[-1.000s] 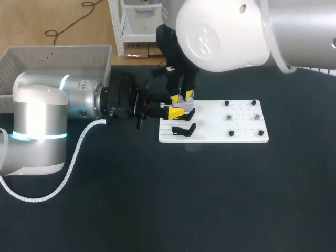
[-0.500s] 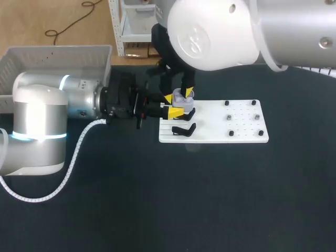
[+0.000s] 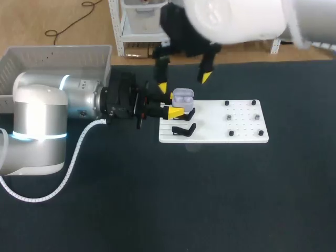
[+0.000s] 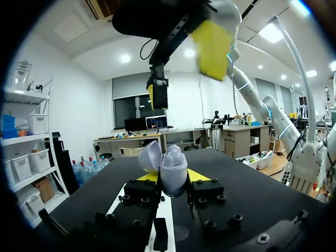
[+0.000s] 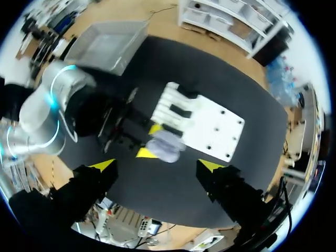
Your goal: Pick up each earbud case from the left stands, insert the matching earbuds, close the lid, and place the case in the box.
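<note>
left claw [image 4: 173, 178]: clamped on the lavender earbud case [image 3: 183, 96] from both sides, holds it upright, I'd guess so it loads from above
lid [image 4: 149, 156]: flipped open
right claw [image 3: 184, 82]: spread wide, empty, hovering right above the case, not touching
buds: both seated
stand [image 3: 184, 128]: empty black one just beside left claw, on the white board [image 3: 241, 128]
box [image 3: 52, 58]: well behind left claw, case isn't there yet
</note>
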Controlling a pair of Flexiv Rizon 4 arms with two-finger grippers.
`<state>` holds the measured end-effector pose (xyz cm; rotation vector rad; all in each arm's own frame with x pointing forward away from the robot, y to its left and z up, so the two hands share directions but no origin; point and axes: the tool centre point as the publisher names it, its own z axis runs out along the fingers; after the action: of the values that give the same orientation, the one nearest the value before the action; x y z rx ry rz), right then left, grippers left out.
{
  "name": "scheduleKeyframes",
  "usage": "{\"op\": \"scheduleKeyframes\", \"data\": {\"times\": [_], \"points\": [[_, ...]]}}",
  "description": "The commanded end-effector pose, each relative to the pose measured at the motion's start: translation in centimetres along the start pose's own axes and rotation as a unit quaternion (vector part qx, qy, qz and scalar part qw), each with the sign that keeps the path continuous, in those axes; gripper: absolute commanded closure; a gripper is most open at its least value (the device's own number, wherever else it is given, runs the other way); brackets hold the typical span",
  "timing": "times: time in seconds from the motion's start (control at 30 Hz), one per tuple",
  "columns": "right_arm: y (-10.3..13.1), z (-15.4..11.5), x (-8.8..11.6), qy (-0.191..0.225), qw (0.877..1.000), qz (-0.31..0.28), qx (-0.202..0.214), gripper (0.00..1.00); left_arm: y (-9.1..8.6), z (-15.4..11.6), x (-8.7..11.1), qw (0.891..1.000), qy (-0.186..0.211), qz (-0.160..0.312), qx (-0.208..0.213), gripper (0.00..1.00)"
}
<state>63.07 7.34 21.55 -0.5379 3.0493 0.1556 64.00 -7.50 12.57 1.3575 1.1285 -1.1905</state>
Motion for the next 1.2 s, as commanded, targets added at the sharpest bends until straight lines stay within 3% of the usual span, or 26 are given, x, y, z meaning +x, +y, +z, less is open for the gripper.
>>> {"op": "scheduleKeyframes", "data": {"times": [0.03,0.2,0.53,0.8,1.2], "points": [[-2.0,-0.2,-0.8,-0.011,1.0,0.029,-0.004,0.0,-0.1,0.0,0.0,1.0,0.0,0.001,-0.002,1.0],[-3.9,0.3,-3.1,-0.039,0.995,0.092,0.003,0.0,-0.1,0.0,0.0,1.0,0.0,0.001,-0.002,1.0],[-5.6,2.8,-5.2,-0.058,0.99,0.127,0.008,0.0,-0.1,0.0,0.0,1.0,0.0,0.001,-0.002,1.0],[-6.6,4.4,-4.7,-0.045,0.99,0.134,0.008,0.0,-0.1,0.0,0.0,1.0,0.0,0.001,-0.002,1.0],[-5.6,5.7,-2.6,-0.024,0.992,0.121,0.005,0.0,-0.1,0.0,0.0,1.0,0.0,0.001,-0.002,1.0]]}}
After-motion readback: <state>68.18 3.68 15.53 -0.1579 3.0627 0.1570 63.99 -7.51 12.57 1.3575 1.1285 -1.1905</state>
